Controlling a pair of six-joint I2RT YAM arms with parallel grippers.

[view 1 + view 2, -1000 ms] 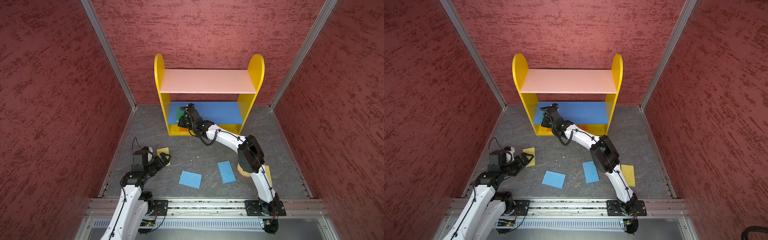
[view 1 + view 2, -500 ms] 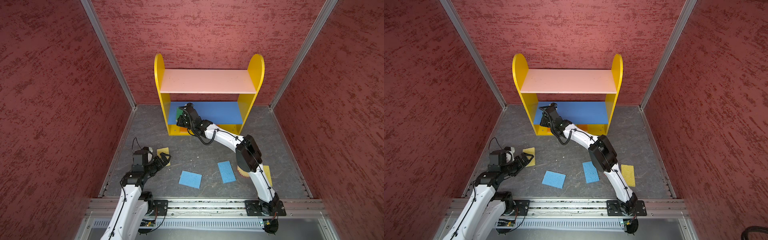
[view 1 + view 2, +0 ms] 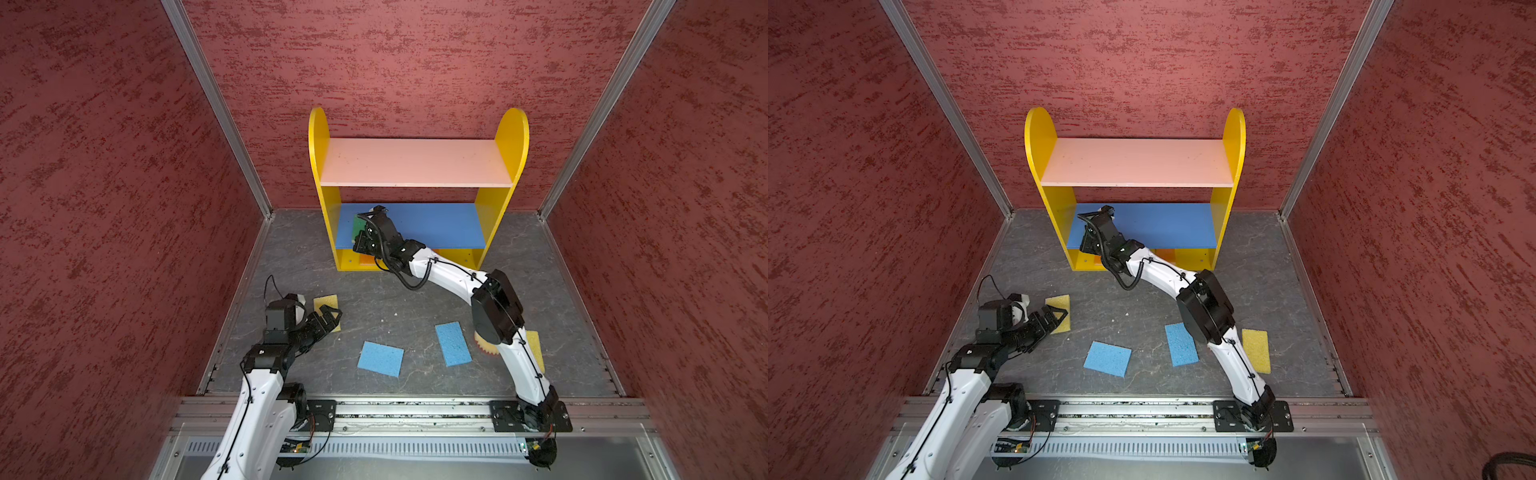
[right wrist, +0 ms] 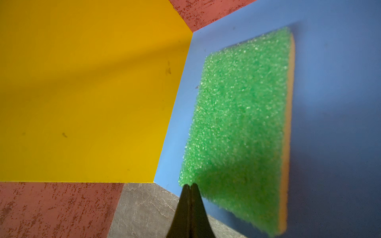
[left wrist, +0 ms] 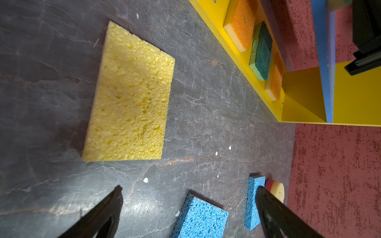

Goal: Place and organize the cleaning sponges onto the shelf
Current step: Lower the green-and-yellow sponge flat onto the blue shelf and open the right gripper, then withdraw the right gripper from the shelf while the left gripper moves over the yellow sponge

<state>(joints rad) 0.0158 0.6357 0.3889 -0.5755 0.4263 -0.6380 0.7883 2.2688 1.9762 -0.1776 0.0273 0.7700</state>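
The shelf (image 3: 415,166) (image 3: 1133,162) stands against the back wall. A green sponge (image 4: 239,127) (image 3: 356,226) lies on its blue middle board beside the left side panel. My right gripper (image 4: 190,185) is shut with nothing between its fingers, its tips against the sponge's near corner. Two orange sponges (image 5: 240,24) (image 5: 275,82) and a dark green one (image 5: 261,51) sit on the bottom board. My left gripper (image 3: 332,316) (image 3: 1059,313) (image 5: 188,188) hangs open and holds nothing, just short of a yellow sponge (image 5: 132,99) (image 3: 324,301) on the floor.
Two blue sponges (image 3: 380,358) (image 3: 453,344) lie on the grey floor in front. A yellow sponge (image 3: 1256,350) and a round yellow sponge (image 5: 279,190) lie partly under my right arm. Red walls close in on three sides.
My right arm has shifted slightly at the shelf's left end, still shut. The left arm and the floor sponges have not moved.
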